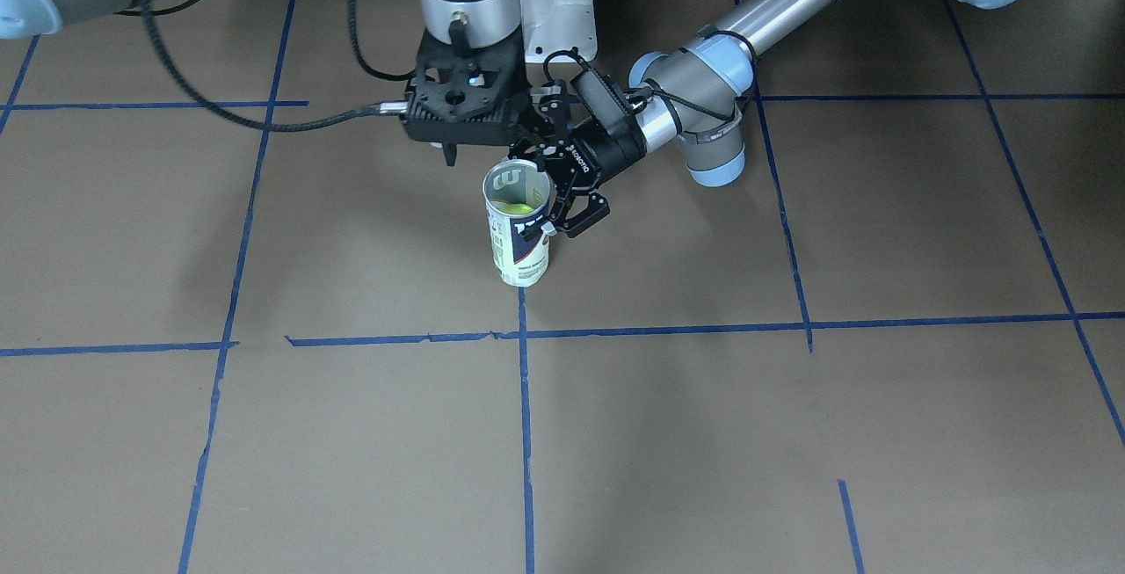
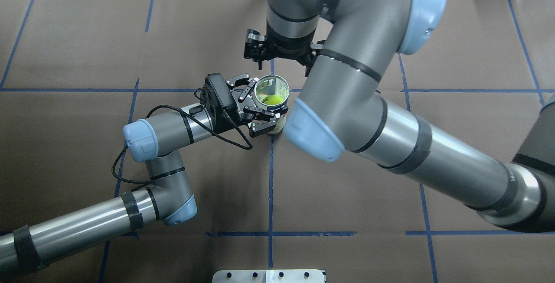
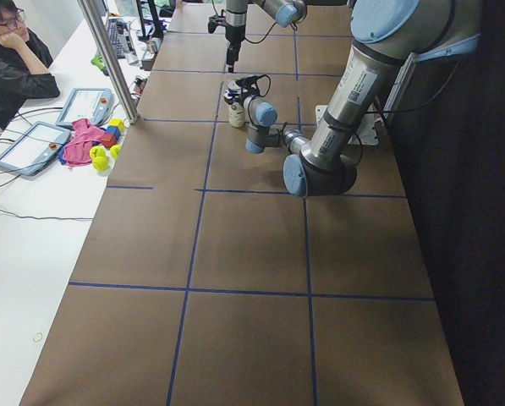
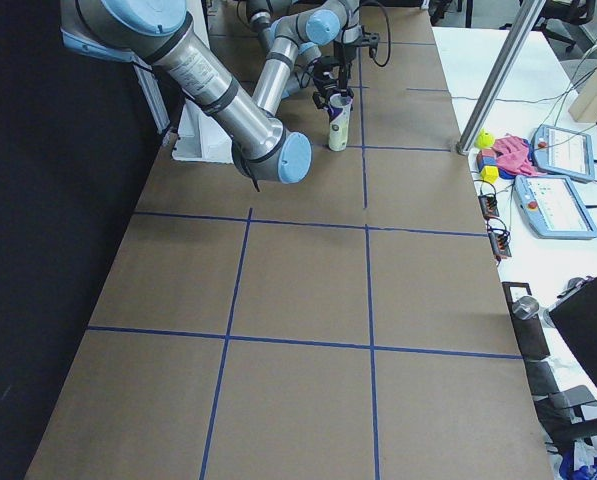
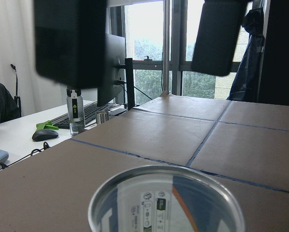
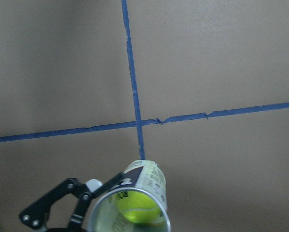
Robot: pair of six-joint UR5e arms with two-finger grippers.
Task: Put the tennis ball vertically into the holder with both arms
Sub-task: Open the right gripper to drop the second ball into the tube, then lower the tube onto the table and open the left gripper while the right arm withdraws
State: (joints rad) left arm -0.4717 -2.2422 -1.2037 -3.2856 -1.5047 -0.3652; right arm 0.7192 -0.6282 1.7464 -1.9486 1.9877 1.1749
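On brown paper-covered table, left gripper clenches upright clear plastic tube w/ white-navy label, axis vertical. Right gripper hangs just beyond its mouth, not over it — fingers spread wide open. Fuzzy yellow-green tennis ball sits inside.

**Brown-papered table, taped into squares**

The table is covered in brown paper, and blue tape lines divide it into large squares. Near the centre of the overhead view the holder stands upright on it, its foot on one of the lines. A white base sits at the top middle of the front-facing view. A metal plate shows at the overhead view's bottom edge. Along the right of the right-side view a white bench adjoins the table, carrying a pink cloth and a flat screen.
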